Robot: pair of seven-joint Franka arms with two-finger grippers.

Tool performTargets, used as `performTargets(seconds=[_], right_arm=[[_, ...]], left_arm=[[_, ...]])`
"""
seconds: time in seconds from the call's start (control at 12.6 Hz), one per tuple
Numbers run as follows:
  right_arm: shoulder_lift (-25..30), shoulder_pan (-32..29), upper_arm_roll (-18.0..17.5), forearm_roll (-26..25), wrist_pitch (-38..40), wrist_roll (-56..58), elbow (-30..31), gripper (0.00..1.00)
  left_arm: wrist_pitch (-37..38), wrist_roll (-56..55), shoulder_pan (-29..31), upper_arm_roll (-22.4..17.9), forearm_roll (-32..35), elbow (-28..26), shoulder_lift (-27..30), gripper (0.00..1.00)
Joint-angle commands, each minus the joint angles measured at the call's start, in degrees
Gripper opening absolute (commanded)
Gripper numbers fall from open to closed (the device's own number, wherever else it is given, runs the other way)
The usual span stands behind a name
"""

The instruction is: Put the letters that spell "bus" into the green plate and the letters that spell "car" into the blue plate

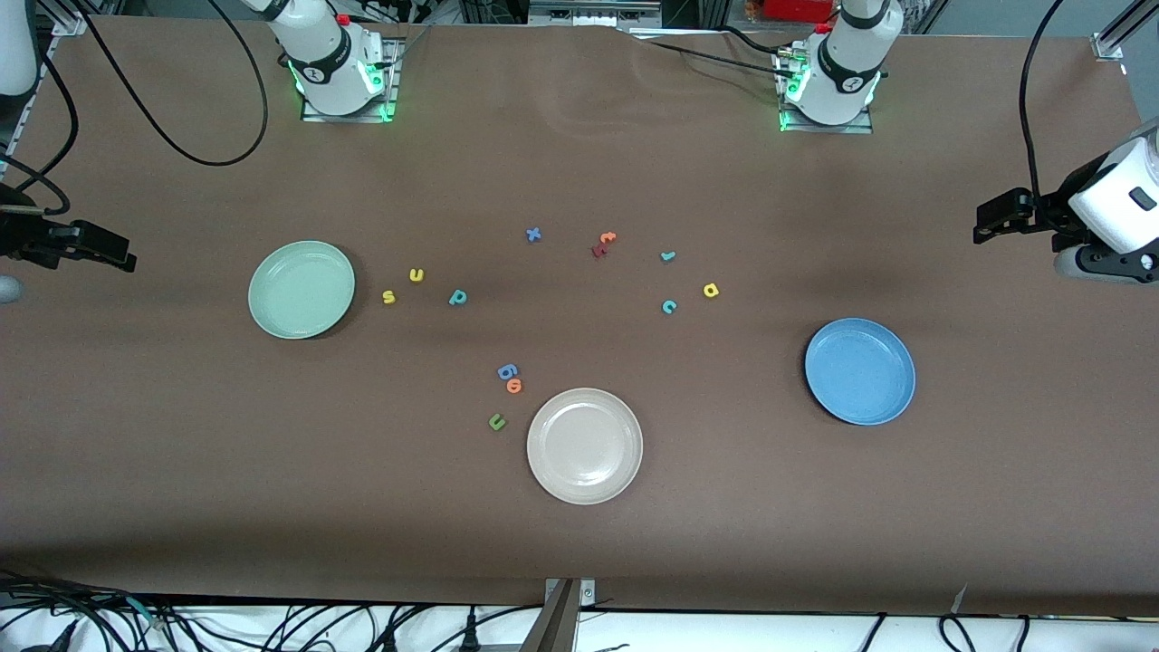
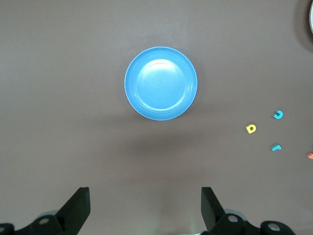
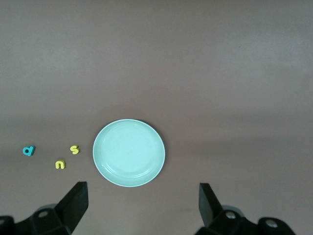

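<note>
The green plate (image 1: 301, 289) (image 3: 129, 152) lies toward the right arm's end. Beside it are the yellow "s" (image 1: 388, 296) (image 3: 74, 149), yellow "u" (image 1: 416, 274) (image 3: 59, 164) and teal "b" (image 1: 458, 297) (image 3: 29, 151). The blue plate (image 1: 859, 370) (image 2: 161, 83) lies toward the left arm's end, holding nothing. The teal "c" (image 1: 669, 307) (image 2: 278, 115), yellow "a" (image 1: 711, 290) (image 2: 251, 129) and teal "r" (image 1: 667, 256) (image 2: 276, 147) lie on the table near it. My left gripper (image 1: 987, 225) (image 2: 145, 203) hangs open high over its table end. My right gripper (image 1: 122, 255) (image 3: 143, 200) hangs open over the other end.
A beige plate (image 1: 585, 445) sits nearest the front camera, with a blue "g"-like letter (image 1: 507, 370), an orange "o" (image 1: 514, 386) and an olive "u" (image 1: 496, 421) beside it. A blue "x" (image 1: 533, 234) and orange and dark-red "t" shapes (image 1: 603, 243) lie mid-table.
</note>
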State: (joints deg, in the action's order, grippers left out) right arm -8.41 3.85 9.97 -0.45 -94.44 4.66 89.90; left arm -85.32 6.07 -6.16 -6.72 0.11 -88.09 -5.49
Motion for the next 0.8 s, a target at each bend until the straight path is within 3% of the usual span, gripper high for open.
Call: performTargets(seconds=[0.0,0.24,0.56,0.72], right_arm=[[-0.82,-0.07,-0.13,0.81,1.19,-0.70,-1.39,1.00],[-1.17,-0.07,-0.13,0.81,1.19,-0.35,-1.31,1.00],[-1.70,0.10,-0.22,0.89,1.28,-0.79,-1.13,0.99],[-2.84,1.07,-0.48,2.90,0.75,-1.14,-1.13,0.99]], left_arm=[[0.50,1.05,0.00,-0.05,1.65,-0.06,0.48,1.00],[0.41,0.61,0.26,-0.05,1.65,-0.06,-0.83,1.00],[0.15,0.26,0.18,-0.31,2.44,0.90,-6.72,1.00],[0.15,0.35,-0.26,-0.05,0.95,0.21,-7.69,1.00]])
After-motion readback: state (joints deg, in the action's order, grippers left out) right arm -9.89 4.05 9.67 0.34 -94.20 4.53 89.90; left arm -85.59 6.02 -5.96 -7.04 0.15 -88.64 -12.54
